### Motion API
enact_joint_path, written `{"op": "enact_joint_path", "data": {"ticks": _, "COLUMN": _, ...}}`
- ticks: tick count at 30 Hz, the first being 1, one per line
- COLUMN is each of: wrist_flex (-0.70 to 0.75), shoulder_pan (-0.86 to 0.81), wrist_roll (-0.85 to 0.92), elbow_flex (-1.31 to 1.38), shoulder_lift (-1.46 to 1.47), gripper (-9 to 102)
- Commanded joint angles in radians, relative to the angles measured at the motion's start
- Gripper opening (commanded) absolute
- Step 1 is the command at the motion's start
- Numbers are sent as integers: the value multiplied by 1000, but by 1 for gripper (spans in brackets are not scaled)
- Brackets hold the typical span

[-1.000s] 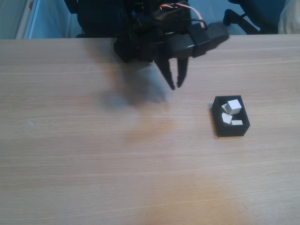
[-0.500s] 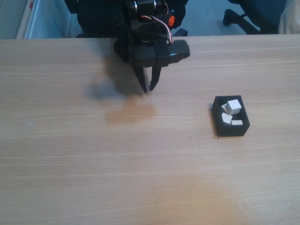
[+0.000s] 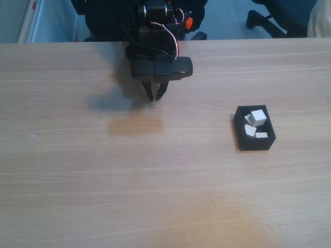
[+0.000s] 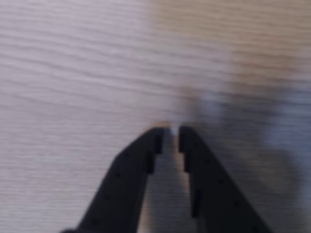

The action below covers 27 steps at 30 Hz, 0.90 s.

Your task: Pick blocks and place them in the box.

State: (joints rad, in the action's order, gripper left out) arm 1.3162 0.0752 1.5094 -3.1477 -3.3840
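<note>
1. Black two-finger gripper [image 3: 154,97] hangs over the pale wood-grain table [image 3: 155,196] near its far edge, well apart from the small black open-topped box [image 3: 254,128] to its right in the fixed view.
2. Fingers nearly closed, a thin slit between the tips, nothing held. Wrist view confirms it: gripper [image 4: 170,134] with bare wood showing through the gap.
3. White cubes sit inside the box: one tilted on top [image 3: 256,117], two lower ones [image 3: 250,131] and [image 3: 261,135] one partly behind the top one. Four can be counted; a fifth could be hidden under them, cannot tell. No loose cube seen on the table.
4. Risk, as I judge it: the top cube rides high and tilted, so any bump of the box, or another cube dropped onto it, could tip it over the thin wall.
5. Fixed view gives box, cubes and arm position. Wrist view, blurred, gives the finger gap and the table directly below, with a soft shadow at right.
</note>
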Motion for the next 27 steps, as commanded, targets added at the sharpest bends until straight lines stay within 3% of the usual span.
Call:
{"op": "enact_joint_path", "data": {"ticks": 1, "wrist_flex": 48, "shoulder_pan": -2, "wrist_roll": -20, "elbow_flex": -61, "shoulder_lift": -26, "gripper": 0}}
{"op": "enact_joint_path", "data": {"ticks": 27, "wrist_flex": 109, "shoulder_pan": -17, "wrist_roll": -32, "elbow_flex": -63, "shoulder_lift": -26, "gripper": 0}}
